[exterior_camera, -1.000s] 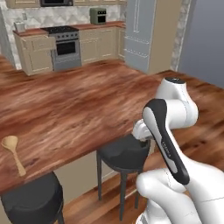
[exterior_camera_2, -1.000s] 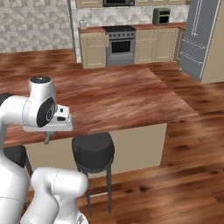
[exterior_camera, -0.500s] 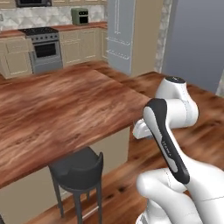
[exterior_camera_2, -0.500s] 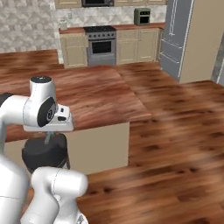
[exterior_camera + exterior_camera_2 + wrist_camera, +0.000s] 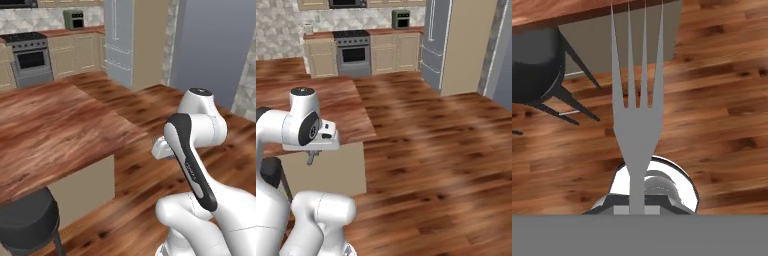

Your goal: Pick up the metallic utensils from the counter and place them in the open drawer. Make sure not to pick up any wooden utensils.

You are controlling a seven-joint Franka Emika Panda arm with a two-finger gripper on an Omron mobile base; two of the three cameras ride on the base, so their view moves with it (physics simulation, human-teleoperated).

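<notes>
Between the pressed-together fingers of the hand (image 5: 311, 158), a silver fork (image 5: 636, 115) pinched by its handle, tines pointing away over the wooden floor (image 5: 712, 100). Beyond the tines, a black stool (image 5: 537, 65) and the beige base under the surface (image 5: 55, 130). Scene swung sideways across the last second, spoon slid out and range shifted leftward, fridge (image 5: 132, 40) now central: base driving, fork riding along. Probably heading for the open drawer, nowhere visible yet; drop-off still ahead.
</notes>
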